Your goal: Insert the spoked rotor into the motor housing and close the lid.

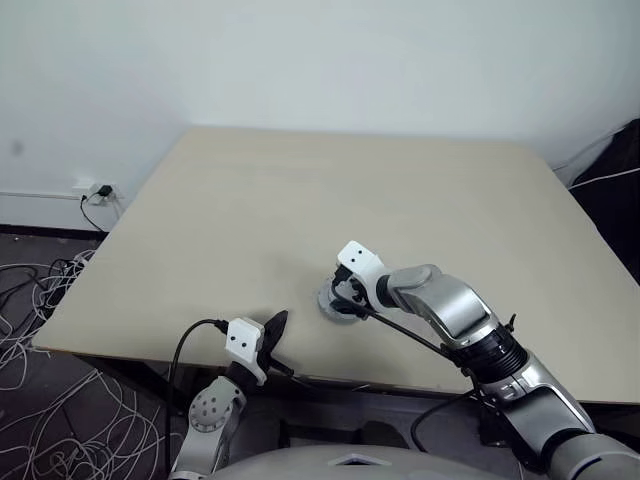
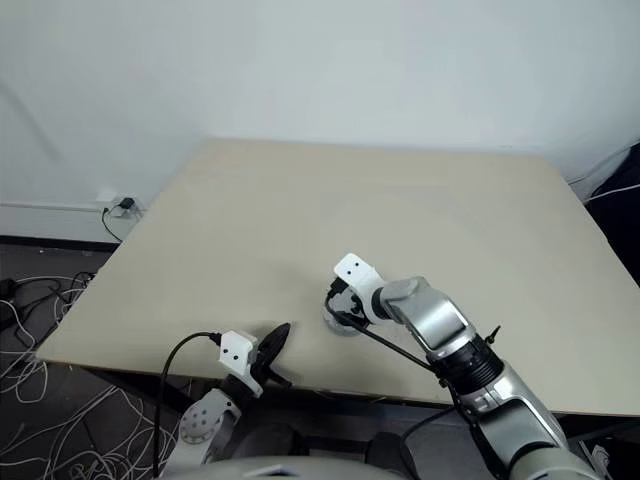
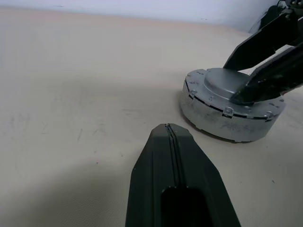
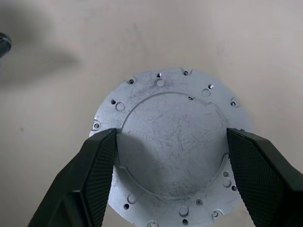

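The lid (image 4: 171, 101) is a pale silver-grey disc, smooth face up, with a raised round hub and small holes around its flange. It lies flat on the motor housing (image 3: 227, 126), of which just the pale side wall shows below a dark seam. The spoked rotor is hidden. My right gripper (image 1: 340, 300) points steeply down onto the lid, its two black fingers (image 4: 102, 156) pressed against opposite sides of the hub. My left gripper (image 1: 275, 326) hovers level at the table's front edge, left of the lid, its fingers (image 3: 168, 137) shut together on nothing.
The beige table (image 1: 300, 190) stretches wide behind and to both sides of the lid. Its front edge runs just below both grippers. Off the table's left side are a wall socket (image 1: 100, 190) and loose cables on the floor (image 1: 30, 290).
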Controlling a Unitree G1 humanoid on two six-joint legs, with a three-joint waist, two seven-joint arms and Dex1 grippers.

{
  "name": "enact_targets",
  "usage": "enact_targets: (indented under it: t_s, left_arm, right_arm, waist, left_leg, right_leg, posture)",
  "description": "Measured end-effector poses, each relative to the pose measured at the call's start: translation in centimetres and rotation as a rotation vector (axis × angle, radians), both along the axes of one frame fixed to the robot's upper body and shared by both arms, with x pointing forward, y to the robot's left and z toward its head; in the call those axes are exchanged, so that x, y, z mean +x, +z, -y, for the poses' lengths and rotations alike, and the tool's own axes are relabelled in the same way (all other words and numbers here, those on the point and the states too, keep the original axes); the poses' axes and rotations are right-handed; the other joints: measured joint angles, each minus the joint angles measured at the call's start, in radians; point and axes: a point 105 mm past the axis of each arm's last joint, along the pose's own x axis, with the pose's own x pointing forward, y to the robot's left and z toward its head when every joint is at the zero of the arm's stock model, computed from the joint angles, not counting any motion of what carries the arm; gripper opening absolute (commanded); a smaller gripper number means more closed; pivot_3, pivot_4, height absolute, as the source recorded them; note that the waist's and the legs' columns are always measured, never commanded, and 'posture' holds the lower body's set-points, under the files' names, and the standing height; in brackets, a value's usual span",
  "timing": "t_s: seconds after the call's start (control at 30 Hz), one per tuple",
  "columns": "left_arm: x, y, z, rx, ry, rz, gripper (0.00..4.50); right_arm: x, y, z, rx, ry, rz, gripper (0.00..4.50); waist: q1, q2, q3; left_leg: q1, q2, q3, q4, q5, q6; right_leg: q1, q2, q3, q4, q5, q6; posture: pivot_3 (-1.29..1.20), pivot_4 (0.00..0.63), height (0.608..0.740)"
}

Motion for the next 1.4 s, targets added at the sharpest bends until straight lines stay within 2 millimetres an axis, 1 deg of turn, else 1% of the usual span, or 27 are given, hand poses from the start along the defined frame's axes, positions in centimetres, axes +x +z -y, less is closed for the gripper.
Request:
enact_targets:
  t_s: [0.23,0.5,0.87,0.97,1.17,1.23,1.4]
  left_arm:
    - [0.0,0.1,0.1,-0.001,-0.003,0.002,0.00]
    - [0.3,0.2,0.0,0.001,0.007,0.001,0.00]
    - [0.7,0.3,0.0,0.005,0.018,0.000,0.00]
    - [1.4,0.5,-0.1,0.016,0.043,-0.026,0.00]
    - [4.2,3.4,0.8,-0.021,0.020,-0.031,0.00]
    - [4.6,3.6,1.0,-0.019,-0.007,-0.068,0.00]
    - [5.0,3.3,2.1,-0.053,-0.103,-0.217,0.00]
  right_arm:
    - [0.0,0.0,0.0,-0.021,0.025,0.015,3.29]
    - [0.3,-0.4,0.1,0.006,-0.031,-0.009,3.29]
    - [0.3,-0.4,0.0,-0.010,-0.024,0.002,3.29]
    - [0.3,-0.4,0.0,-0.011,-0.025,0.003,3.29]
    - [0.3,-0.4,0.0,-0.011,-0.024,0.005,3.29]
    - [0.3,-0.4,0.0,-0.011,-0.022,0.006,3.29]
    - [0.3,-0.4,-0.1,-0.011,-0.022,0.008,3.29]
  waist:
    - [0.005,0.000,0.000]
    - [0.003,0.000,0.000]
    - [0.004,0.000,-0.001]
    - [0.004,0.000,-0.001]
    - [0.004,0.000,-0.001]
    - [0.003,0.000,-0.001]
    - [0.003,0.000,-0.001]
  left_leg:
    - [0.000,0.000,0.000,0.001,0.000,0.000]
    - [0.001,0.001,0.000,0.002,0.000,0.000]
    - [0.001,0.001,0.000,0.003,0.000,0.000]
    - [0.001,0.001,0.000,0.004,0.000,0.000]
    - [0.001,0.001,0.000,0.004,0.000,0.000]
    - [0.002,0.001,0.000,0.004,0.000,0.000]
    - [0.002,0.001,0.000,0.006,0.001,0.001]
  right_leg:
    - [0.001,0.000,0.000,0.000,0.000,0.000]
    - [0.002,0.002,0.000,0.000,0.001,0.001]
    - [0.002,0.001,-0.001,0.000,0.003,0.002]
    - [0.002,0.001,-0.002,0.000,0.003,0.002]
    - [0.003,0.003,-0.002,0.000,0.003,0.003]
    - [0.004,0.008,-0.002,0.000,0.003,0.003]
    - [0.005,0.010,-0.002,0.000,0.003,0.003]
  posture:
    - [0.00,0.000,0.740]
    - [0.00,0.000,0.740]
    - [0.00,0.000,0.740]
    - [0.00,0.000,0.740]
    - [0.00,0.000,0.740]
    - [0.00,0.000,0.740]
    - [0.00,0.000,0.740]
